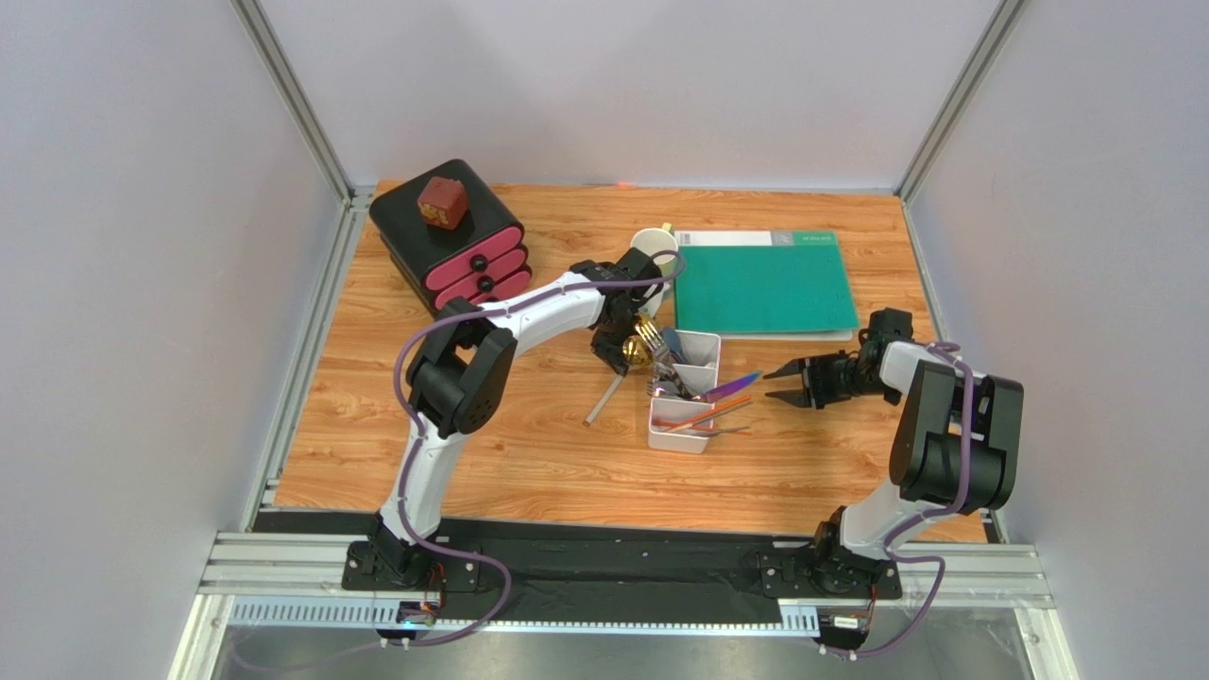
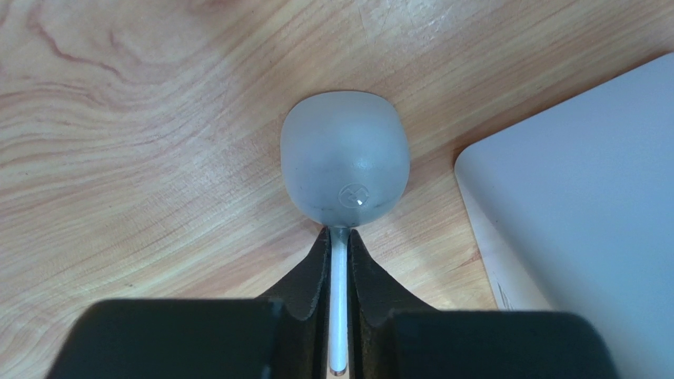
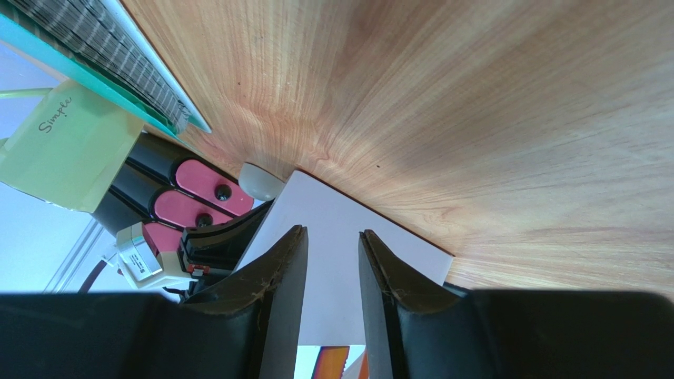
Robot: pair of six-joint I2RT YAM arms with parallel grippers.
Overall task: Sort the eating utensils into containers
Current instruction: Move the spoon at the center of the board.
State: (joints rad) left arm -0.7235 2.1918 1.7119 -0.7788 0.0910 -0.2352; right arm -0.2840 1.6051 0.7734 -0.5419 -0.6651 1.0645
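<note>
The white spoon point(image 2: 345, 158) is at the tabletop point(image 2: 119, 158), just beside the white tray point(image 2: 569, 205). The left tool point(image 2: 338, 241) pinches its thin handle. This looks like the pick-up step. Next, the spoon must be lifted and carried over a compartment. The right tool point(image 3: 332, 245) is half-open and empty.

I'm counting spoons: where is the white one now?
Left wrist view: the white spoon is pinched by its handle in the left pincer, bowl over the table, with the tray just to its right.

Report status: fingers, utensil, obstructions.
Left fingers shut on white spoon, by handle. Right fingers open, empty, facing tray. Nothing seen blocking.
</note>
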